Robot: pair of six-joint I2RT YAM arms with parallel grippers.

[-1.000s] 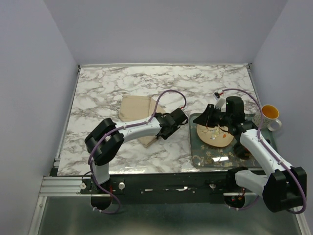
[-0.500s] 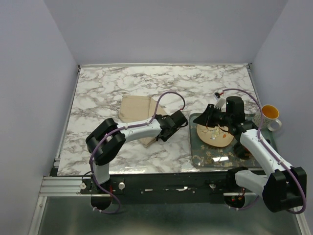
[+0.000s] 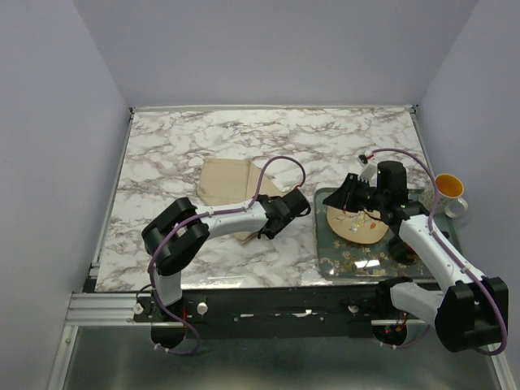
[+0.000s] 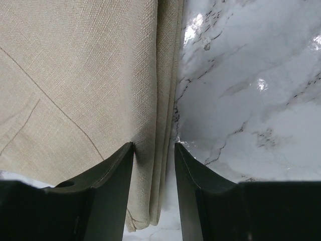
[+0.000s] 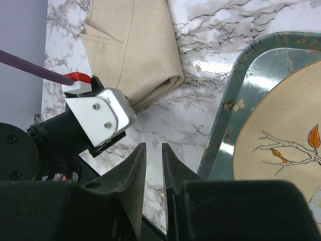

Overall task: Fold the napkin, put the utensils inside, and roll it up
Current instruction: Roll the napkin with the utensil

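Beige cloth is what we find between the fingers of the left gripper. Its jaws are part open and straddle the layered, folded edge of the napkin; the left finger presses a small dimple into the weave, and the right finger is just beside the outermost fold where it borders the marble table. In the wrist view the fabric spreads away to the left, flat, with a few fine creases.

The right gripper has its jaws almost together, with only a slit between them. We see nothing in that slit but marble far below.

We place everything else by the green tray. The right gripper hangs above the tray's left rim, toward its far corner. The napkin lies on the marble to the left of the tray, apart from it and folded into a long shape. The left gripper is open around the rounded end of the napkin that is nearest the tray. The tan plate, painted with twigs and orange leaves, sits inside the tray. A white mug with a yellow interior stands at the tray's far right corner; we cannot tell whether it is on the rim or just beside it.
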